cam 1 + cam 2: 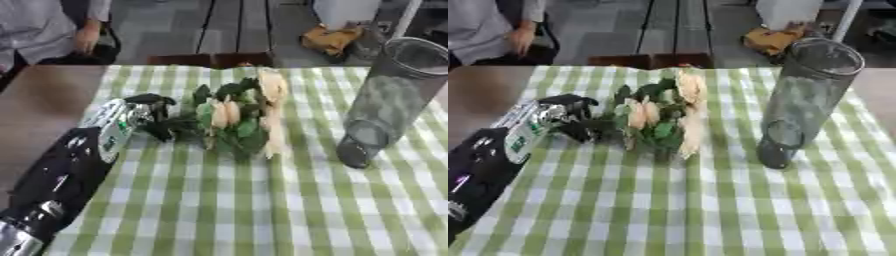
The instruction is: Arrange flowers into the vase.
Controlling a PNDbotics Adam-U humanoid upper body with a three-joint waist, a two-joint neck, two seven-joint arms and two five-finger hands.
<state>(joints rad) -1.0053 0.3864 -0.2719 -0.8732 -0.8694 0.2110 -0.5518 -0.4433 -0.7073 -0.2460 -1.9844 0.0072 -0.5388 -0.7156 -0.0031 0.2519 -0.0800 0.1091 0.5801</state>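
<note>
Cream flowers (241,117) lie mid-frame on the checked surface (262,210); the left robot hand (149,112) is at their leafy stems, left of the glass vase (394,95).

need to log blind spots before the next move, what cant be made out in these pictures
- Left hand: fingers dark against the dark stems in both eye views, so whether they close on a stem cannot be told.
- Flowers: stems bunched together and blurred; their number is unclear.
- Vase: clear glass, too blurred to tell if it holds water.
- Right hand: shows in neither view.
</note>
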